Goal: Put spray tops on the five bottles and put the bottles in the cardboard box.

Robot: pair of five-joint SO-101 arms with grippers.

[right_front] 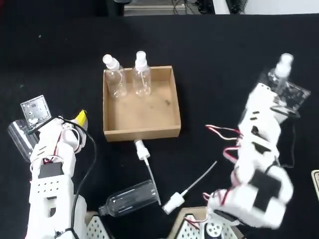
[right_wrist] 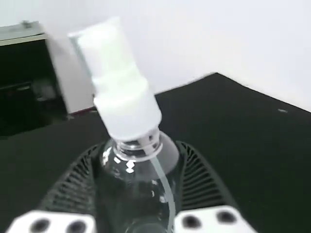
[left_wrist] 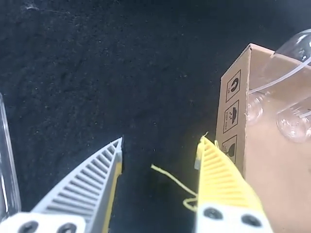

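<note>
The cardboard box (right_front: 142, 128) (left_wrist: 236, 112) sits mid-table with two capped bottles (right_front: 115, 75) (right_front: 141, 73) standing along its far wall. My right gripper (right_front: 277, 88) (right_wrist: 138, 158), raised at the far right, is shut on a clear bottle (right_front: 280, 73) (right_wrist: 136, 179) that carries a white spray top (right_wrist: 119, 90). My left gripper (right_front: 76, 125) (left_wrist: 160, 141) is open over bare cloth just left of the box. An uncapped bottle (right_front: 129, 198) lies near the front. Another clear bottle (right_front: 19, 137) (left_wrist: 5, 165) lies beside the left arm. Two loose spray tops (right_front: 143, 152) (right_front: 175, 200) lie in front of the box.
The black tablecloth (right_front: 209, 59) covers the whole table. The spray tops' long dip tubes (right_front: 152, 181) stretch across the front middle between the two arm bases. A pale object (right_front: 315, 179) sits at the right edge.
</note>
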